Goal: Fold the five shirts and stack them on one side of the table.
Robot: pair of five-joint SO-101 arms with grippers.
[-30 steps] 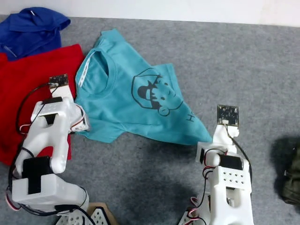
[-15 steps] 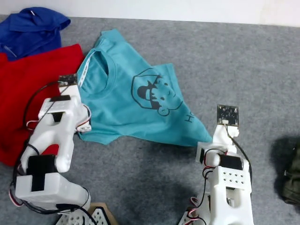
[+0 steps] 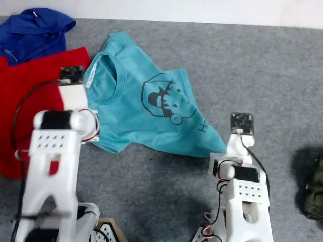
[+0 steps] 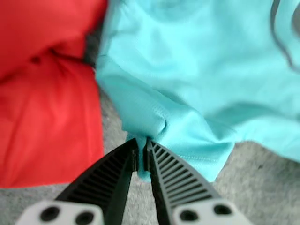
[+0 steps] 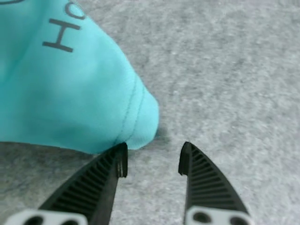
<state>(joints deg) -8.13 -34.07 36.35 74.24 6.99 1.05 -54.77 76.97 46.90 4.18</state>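
A teal shirt with a dark print lies spread mid-table. My left gripper is shut on the edge of its sleeve, right beside the red shirt. The left arm stands over the border between the red shirt and the teal one. My right gripper is open just in front of the teal shirt's hem corner, one finger touching the fabric edge. The right arm stands near the front.
A blue shirt lies bunched at the far left corner, partly behind the red one. A dark green garment sits at the right edge. Grey carpet lies bare to the teal shirt's right.
The left arm has risen and pushed away from the front edge, along the teal shirt's side. The sleeve edge shifted slightly. The right arm stayed in place.
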